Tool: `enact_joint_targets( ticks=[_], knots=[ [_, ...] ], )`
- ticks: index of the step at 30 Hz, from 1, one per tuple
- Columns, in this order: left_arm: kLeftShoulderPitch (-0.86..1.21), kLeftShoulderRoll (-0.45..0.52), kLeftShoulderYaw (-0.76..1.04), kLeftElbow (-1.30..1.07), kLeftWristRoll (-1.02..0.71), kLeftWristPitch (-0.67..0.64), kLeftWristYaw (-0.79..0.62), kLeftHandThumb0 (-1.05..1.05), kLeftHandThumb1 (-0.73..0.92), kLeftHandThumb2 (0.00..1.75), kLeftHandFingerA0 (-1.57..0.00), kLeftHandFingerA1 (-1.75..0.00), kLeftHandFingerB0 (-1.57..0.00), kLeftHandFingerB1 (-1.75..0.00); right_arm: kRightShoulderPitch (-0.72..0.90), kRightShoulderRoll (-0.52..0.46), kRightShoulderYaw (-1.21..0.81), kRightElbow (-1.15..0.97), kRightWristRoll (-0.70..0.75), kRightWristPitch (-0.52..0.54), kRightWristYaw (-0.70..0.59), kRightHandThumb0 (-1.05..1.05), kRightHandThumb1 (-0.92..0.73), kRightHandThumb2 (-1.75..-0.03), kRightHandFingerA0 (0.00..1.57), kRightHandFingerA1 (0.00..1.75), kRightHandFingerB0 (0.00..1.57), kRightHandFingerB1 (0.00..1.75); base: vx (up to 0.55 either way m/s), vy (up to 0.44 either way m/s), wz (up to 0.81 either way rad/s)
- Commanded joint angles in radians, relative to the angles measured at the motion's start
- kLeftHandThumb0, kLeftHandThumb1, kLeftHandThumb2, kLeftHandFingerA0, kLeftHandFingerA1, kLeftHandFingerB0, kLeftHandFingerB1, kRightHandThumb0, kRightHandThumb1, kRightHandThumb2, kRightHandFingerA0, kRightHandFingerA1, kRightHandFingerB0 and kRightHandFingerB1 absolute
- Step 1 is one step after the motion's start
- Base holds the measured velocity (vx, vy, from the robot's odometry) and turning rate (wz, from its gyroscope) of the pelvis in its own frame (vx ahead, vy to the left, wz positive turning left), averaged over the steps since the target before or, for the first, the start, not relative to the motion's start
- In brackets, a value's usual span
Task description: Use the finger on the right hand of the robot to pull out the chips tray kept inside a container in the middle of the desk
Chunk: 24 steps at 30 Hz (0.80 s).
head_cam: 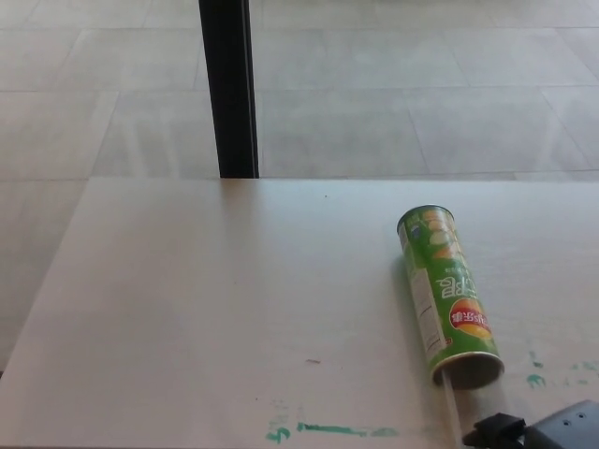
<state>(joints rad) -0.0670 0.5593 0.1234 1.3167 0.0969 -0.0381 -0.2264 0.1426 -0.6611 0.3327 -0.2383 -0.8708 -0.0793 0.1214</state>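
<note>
Container (447, 297): lies on its side at the desk's (206, 299) right, long axis 12 to 6, open mouth at 6 toward me.
Tray (453, 400): a clear strip sticking out of the mouth.
My right hand (533, 433): low at 5 o'clock, fingertip beside the tray; grip unclear.

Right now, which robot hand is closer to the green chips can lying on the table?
The right hand. It sits at the picture's bottom right corner, just below the open end of the green cardboard chips can. The left hand is not in view.
</note>
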Motion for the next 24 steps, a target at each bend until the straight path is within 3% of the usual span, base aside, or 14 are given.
enact_joint_targets(
  ticks=[1, 7, 13, 24],
  knots=[
    [0.002, 0.025, 0.004, 0.004, -0.002, 0.017, -0.002, -0.47, 0.70, 0.61, -0.49, -0.63, -0.45, -0.50, 0.060, -0.036, -0.025, -0.038, 0.025, -0.041, 0.038, -0.18, -0.53, -0.56, 0.92, 1.22, 0.48, 0.44, 0.00, 0.000, 0.00],
    [0.009, 0.026, 0.001, 0.004, 0.003, 0.005, 0.000, -0.41, 0.72, 0.60, -0.51, -0.57, -0.48, -0.47, 0.106, -0.029, -0.035, -0.060, 0.003, -0.031, 0.041, -0.19, -0.51, -0.55, 0.95, 1.18, 0.49, 0.43, 0.00, 0.000, 0.00],
    [0.003, 0.023, 0.005, 0.011, -0.001, 0.017, 0.005, -0.46, 0.69, 0.61, -0.51, -0.63, -0.48, -0.50, 0.138, -0.028, -0.039, -0.063, -0.006, -0.045, 0.022, -0.19, -0.52, -0.55, 0.94, 1.17, 0.50, 0.43, 0.00, 0.000, 0.00],
    [0.006, 0.023, -0.006, 0.009, 0.008, 0.008, 0.007, -0.47, 0.71, 0.60, -0.49, -0.64, -0.47, -0.50, 0.192, -0.024, -0.068, -0.085, 0.016, -0.068, 0.007, -0.16, -0.52, -0.56, 0.96, 1.26, 0.51, 0.45, 0.00, 0.000, 0.00]
  ],
)
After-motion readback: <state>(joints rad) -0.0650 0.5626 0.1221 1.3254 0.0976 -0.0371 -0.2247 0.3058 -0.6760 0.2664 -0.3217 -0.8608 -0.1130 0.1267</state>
